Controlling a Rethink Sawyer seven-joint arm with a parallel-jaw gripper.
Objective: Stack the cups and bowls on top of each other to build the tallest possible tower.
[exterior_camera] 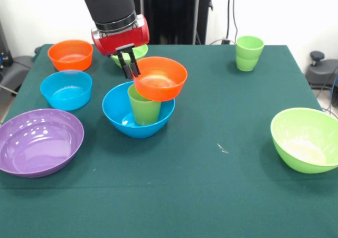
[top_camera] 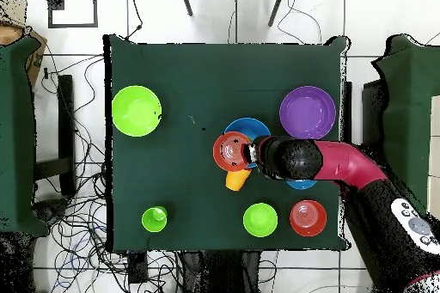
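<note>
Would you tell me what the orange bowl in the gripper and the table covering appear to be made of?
The orange bowl looks like glossy moulded plastic: bright highlights sit on its smooth inside. The table covering looks like matte dark green cloth or felt, showing no shine, though the weave cannot be made out.

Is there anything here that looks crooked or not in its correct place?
Yes. The orange bowl on the green cup sits tilted and off-centre, overhanging toward one side, with the hand at its rim. The cup stands inside the blue bowl. Nothing looks spilled or broken.
</note>
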